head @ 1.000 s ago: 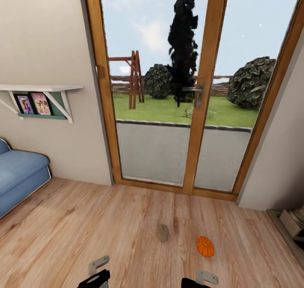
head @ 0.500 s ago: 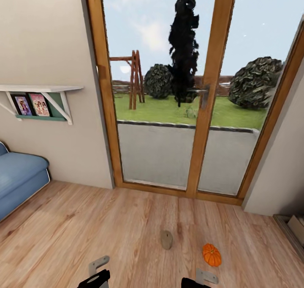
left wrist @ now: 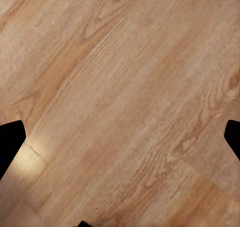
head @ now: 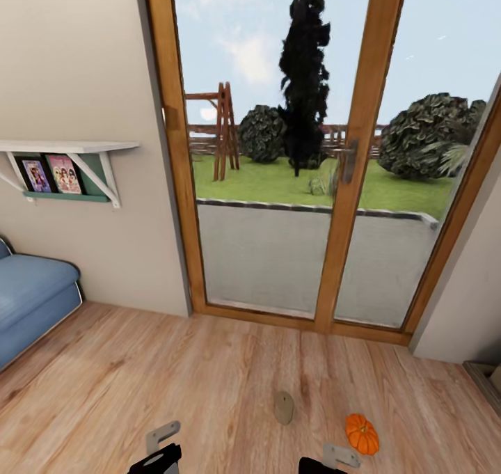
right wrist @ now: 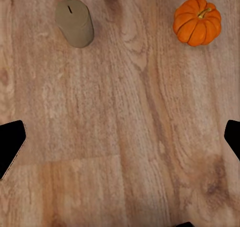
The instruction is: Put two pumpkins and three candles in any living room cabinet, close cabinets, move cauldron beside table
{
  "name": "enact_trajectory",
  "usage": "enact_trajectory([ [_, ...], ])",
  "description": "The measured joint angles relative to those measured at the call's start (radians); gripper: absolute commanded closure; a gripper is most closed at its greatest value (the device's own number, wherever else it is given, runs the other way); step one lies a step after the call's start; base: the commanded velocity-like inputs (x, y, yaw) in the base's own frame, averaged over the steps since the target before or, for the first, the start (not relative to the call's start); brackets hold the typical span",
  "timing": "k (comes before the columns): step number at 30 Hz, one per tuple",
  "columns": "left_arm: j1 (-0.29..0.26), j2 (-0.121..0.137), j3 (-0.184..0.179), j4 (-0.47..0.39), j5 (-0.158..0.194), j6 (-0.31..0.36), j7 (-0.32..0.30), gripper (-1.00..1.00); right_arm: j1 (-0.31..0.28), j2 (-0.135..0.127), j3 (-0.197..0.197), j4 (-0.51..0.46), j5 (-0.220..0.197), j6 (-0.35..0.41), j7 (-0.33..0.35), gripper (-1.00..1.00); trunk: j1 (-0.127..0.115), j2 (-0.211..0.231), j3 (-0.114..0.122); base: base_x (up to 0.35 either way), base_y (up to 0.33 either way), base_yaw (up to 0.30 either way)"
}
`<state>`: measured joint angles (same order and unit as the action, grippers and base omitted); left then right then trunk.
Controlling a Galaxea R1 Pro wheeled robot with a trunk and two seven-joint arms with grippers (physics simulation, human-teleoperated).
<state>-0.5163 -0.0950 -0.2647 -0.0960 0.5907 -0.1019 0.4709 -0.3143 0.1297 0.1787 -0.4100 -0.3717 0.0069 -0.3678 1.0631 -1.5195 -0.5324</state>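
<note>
One bright-orange ribbed pumpkin (head: 362, 433) lies on the wooden floor near the bottom right of the head view. A stubby grey-beige candle (head: 283, 407) stands upright just left of it. In the right wrist view, the pumpkin (right wrist: 197, 21) and the candle (right wrist: 75, 23) sit on the floor well ahead of my right gripper (right wrist: 120, 139), which is open and empty. My left gripper (left wrist: 120, 139) is also open, above bare floorboards. Both wrists show at the bottom edge of the head view, short of the two things.
A tall wood-framed glass door (head: 348, 161) onto a garden stands straight ahead. A blue sofa (head: 31, 296) is at the left, under a white wall shelf (head: 66, 145) with pictures. A low dark edge (head: 487, 376) shows at the far right by the wall.
The whole head view has shifted, so the camera has moved. The candle and pumpkin now sit lower and further right in it, without having moved on the floor.
</note>
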Motion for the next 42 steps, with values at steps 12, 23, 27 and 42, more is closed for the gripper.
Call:
enact_trajectory([
  [12, 0.0, 0.0, 0.0, 0.0, 0.0, 0.0, 0.0, -1.0, 0.0, 0.0, 0.0, 0.0, 0.0, 0.0, 0.0, -1.0, 0.0, 0.0, 0.0, 0.153, 0.124, 0.0],
  [23, 0.0, -0.001, 0.0, -0.001, 0.0, 0.0, 0.0, -1.0, 0.0, 0.0, 0.0, 0.0, 0.0, 0.0, 0.0, -1.0, 0.0, 0.0, 0.0, 0.151, 0.055, 0.0],
  [27, 0.0, -0.001, 0.0, -0.001, 0.0, 0.0, -0.001, -1.0, 0.0, 0.0, 0.001, 0.0, 0.0, 0.0, -0.001, -1.0, 0.0, 0.0, 0.0, 0.149, -0.123, 0.0],
  [42, 0.0, -0.002, 0.0, -0.001, 0.0, 0.0, 0.0, -1.0, 0.0, 0.0, 0.0, 0.0, 0.0, 0.0, 0.0, -1.0, 0.0, 0.0, 0.0, 0.174, 0.014, 0.0],
])
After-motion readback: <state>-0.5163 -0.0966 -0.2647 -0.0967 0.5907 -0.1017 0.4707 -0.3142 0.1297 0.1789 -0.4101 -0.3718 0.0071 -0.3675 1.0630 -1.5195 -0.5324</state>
